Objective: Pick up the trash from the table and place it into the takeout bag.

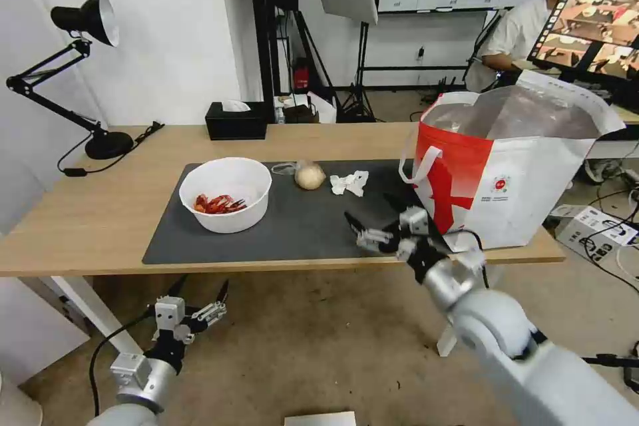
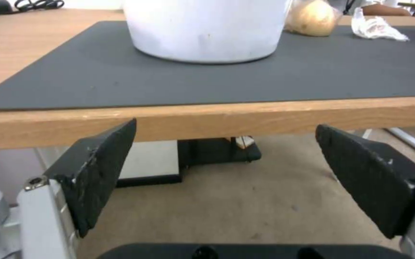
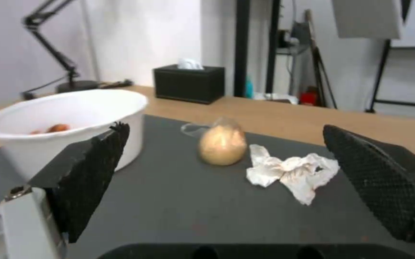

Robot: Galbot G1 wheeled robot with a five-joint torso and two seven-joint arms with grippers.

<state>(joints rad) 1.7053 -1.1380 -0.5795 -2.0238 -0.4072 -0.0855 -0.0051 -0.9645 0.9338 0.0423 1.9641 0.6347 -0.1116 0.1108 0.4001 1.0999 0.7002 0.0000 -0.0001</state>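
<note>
Reach step: your right gripper [image 1: 365,224], jaws wide and empty, hangs over the mat's near edge facing crumpled tissue [image 1: 350,182] beside bagged bun [image 1: 309,175]; advance, then close; left gripper [image 1: 200,299] gapes below table [image 1: 100,213].

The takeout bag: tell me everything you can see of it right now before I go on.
The takeout bag is a large boxy white bag with a red panel on its side, a small round logo, white strap handles and a silvery foil lining. It stands upright with its mouth open at the right end of the table, its base partly on the dark mat. The right hand, open, hovers just beside its red side; nothing else touches the bag.
</note>
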